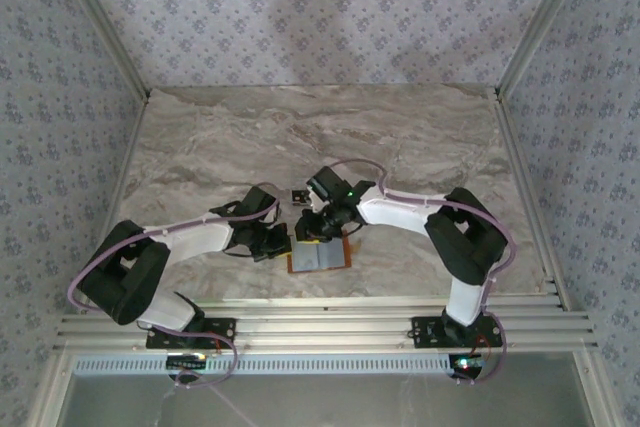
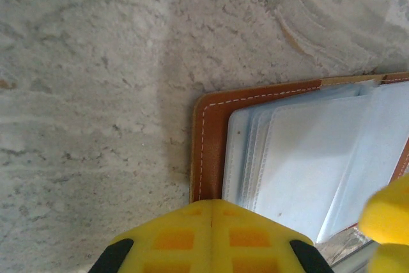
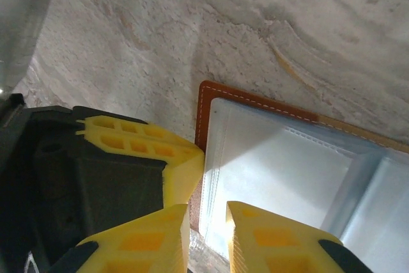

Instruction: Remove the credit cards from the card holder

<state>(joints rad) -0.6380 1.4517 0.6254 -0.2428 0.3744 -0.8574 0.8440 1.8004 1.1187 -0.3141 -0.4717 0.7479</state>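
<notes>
In the left wrist view, the flat orange-brown leather-like card holder (image 2: 208,139) with white stitching is seen lying open on the grey marble-patterned worktop (image 2: 96,94), its fanned stack of clear, bluish plastic sleeves (image 2: 307,158) turned upward. The credit cards are judged to be thin, stiff, light and slick. They would best be taken by an exposed edge at a sleeve's mouth and drawn out flat. The sleeves look soft and likely to cling, and the holder is probably light enough to slide or lift unless it is pinned.

At the holder's near edge, the left tool (image 2: 212,222) is held with its yellow fingers pressed together, nothing visible between them. Just beside it, at the same edge, the right tool (image 3: 208,222) is held with its fingers slightly apart over the sleeves. Whether a sleeve edge is caught there cannot be told.

It cannot be made out whether any card sits inside the sleeves, since only pale, milky layers are shown. The holder's far half is cut off in both wrist views and only partly covered by the right gripper from above. Beyond the holder, a small dark flat thing (image 1: 298,195) lies on the worktop, too small to identify.
</notes>
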